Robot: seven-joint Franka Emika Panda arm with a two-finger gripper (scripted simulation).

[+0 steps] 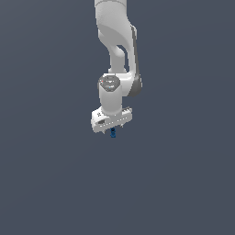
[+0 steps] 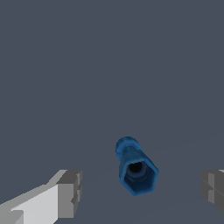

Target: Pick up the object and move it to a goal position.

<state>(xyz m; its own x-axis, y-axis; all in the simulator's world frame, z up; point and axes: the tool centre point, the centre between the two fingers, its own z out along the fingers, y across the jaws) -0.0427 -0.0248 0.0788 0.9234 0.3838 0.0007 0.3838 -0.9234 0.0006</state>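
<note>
Grey finger pads [image 2: 70, 192] sit nearest the wrist camera, one on each side and well apart, so the end effector [image 2: 140, 192] is spread wide with nothing pinched. Between those pads, not touching either, lies the object [image 2: 135, 168], a small dark-blue bolt-like piece seen nearly end-on, its hexagonal head with a dark hollow turned towards the camera and its rounded far end pointing away. In the exterior view the end effector [image 1: 112, 125] hangs straight down on the white arm [image 1: 118, 50], with the object [image 1: 113, 133] showing as a blue speck just below its fingertips. I judge this to be the reach stage of the pick: the fingers straddle the piece but have not yet closed. The next move probably calls for a short descent, if any is needed, then a squeeze across the narrow shank before lifting. No goal marker is visible. Beyond lies only the plain grey table [image 1: 46, 183]; no containers appear in either view.
</note>
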